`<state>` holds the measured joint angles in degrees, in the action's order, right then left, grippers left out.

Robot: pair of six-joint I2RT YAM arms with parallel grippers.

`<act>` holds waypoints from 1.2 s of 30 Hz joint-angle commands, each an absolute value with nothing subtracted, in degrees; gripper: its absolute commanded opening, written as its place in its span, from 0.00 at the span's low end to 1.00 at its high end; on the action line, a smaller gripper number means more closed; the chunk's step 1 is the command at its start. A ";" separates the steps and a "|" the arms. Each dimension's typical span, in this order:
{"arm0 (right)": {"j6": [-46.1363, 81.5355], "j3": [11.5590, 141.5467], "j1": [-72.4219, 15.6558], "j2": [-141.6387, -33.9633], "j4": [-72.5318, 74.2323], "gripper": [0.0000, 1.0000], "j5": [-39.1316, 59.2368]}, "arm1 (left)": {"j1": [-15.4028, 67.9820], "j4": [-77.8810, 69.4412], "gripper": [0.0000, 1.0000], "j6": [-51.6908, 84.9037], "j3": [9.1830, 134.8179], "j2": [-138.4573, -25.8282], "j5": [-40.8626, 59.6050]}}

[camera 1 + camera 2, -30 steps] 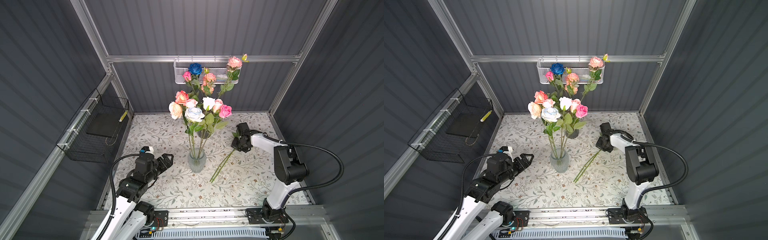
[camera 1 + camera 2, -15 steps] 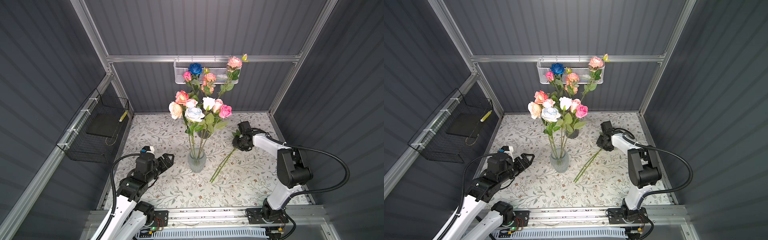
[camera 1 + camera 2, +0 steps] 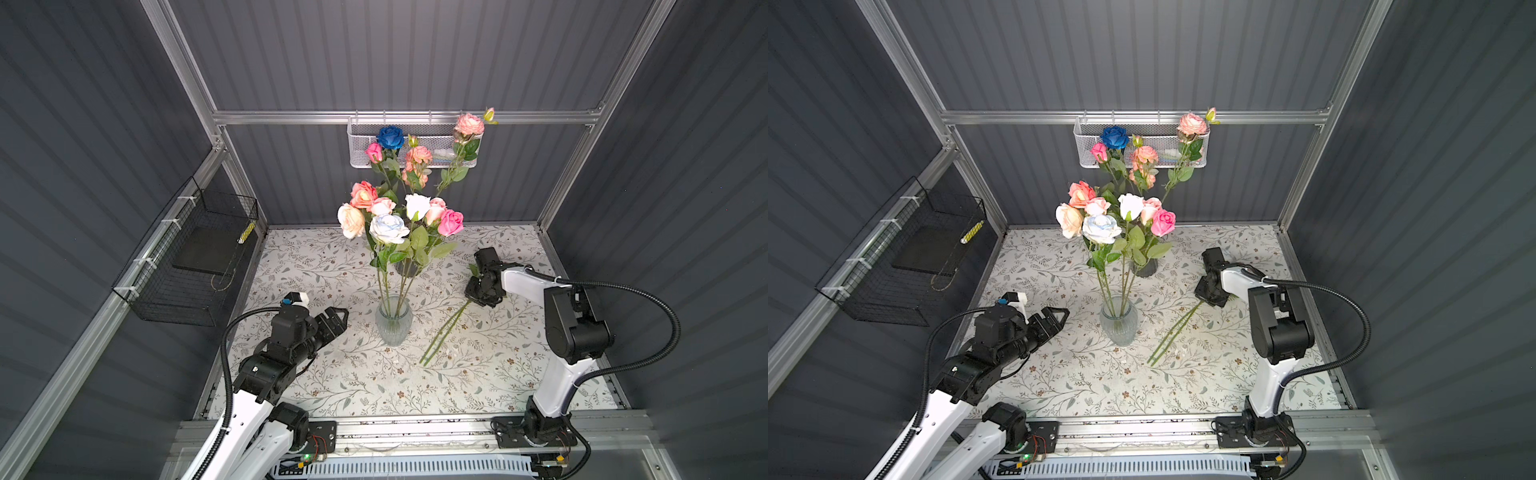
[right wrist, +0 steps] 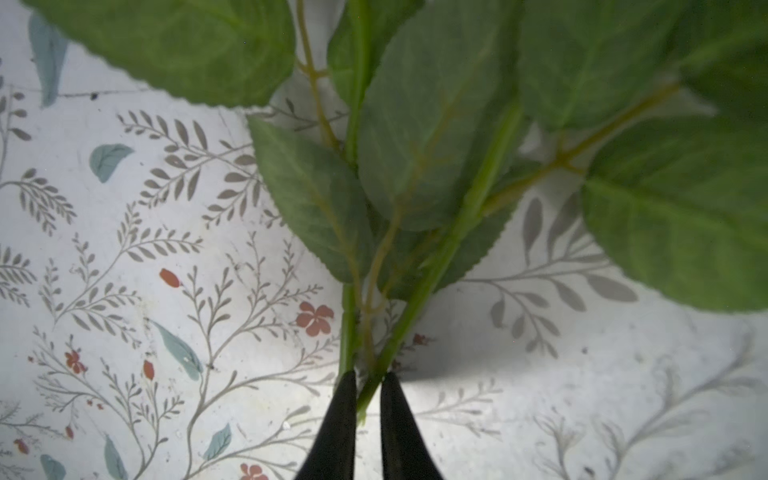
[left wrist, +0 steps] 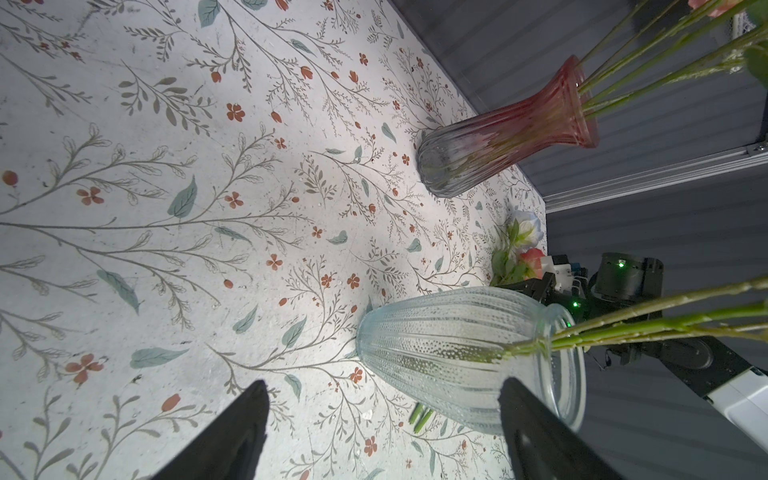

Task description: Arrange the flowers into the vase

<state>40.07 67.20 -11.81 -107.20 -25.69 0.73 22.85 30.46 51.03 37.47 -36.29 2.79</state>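
Note:
A clear ribbed vase [image 3: 393,322] [image 3: 1118,326] [image 5: 457,345] stands mid-table and holds several flowers [image 3: 388,226] with pink, peach and white heads. Two more flowers lie on the table to its right, their stems [image 3: 442,334] [image 3: 1173,334] side by side. My right gripper [image 3: 476,296] [image 3: 1207,296] [image 4: 368,386] is down at their leafy upper part, closing on one green stem; the second stem runs beside one finger. Their heads [image 5: 528,245] show only in the left wrist view. My left gripper [image 3: 338,318] [image 3: 1061,318] [image 5: 383,388] hangs open and empty left of the vase.
A second, pink-topped vase [image 5: 498,137] [image 3: 406,268] with several roses, one blue [image 3: 390,137], stands behind the clear one. A white mesh basket [image 3: 415,160] hangs on the back wall. A black wire basket [image 3: 195,266] is fixed to the left wall.
The right wrist has shifted slightly over the lying stems, which stay on the table. The left arm has not moved.

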 commanded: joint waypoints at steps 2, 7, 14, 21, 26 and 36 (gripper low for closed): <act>40.08 68.02 -11.43 -107.01 -26.18 0.08 0.87 | 22.95 30.68 0.88 49.78 39.15 -36.65 3.16; 40.30 67.95 -11.34 -106.07 -26.03 0.05 1.48 | 22.97 30.62 0.88 49.99 39.28 -36.39 3.25; 41.14 65.11 -11.39 -99.28 -24.61 0.00 2.92 | 22.98 31.16 0.88 49.75 39.62 -35.76 2.94; 40.07 65.81 -11.34 -101.22 -25.86 0.27 2.13 | 22.95 30.39 0.88 49.86 39.40 -36.49 3.78; 39.38 67.24 -11.25 -105.07 -26.52 0.34 1.10 | 23.00 31.32 0.88 49.76 39.33 -35.62 3.53; 39.94 68.91 -10.28 -109.13 -25.58 0.18 0.67 | 22.94 31.63 0.88 49.63 39.33 -35.56 3.07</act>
<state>39.94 67.75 -10.72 -108.25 -24.84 1.34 22.85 30.87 51.03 37.74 -35.59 2.98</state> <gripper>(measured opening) 0.200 0.882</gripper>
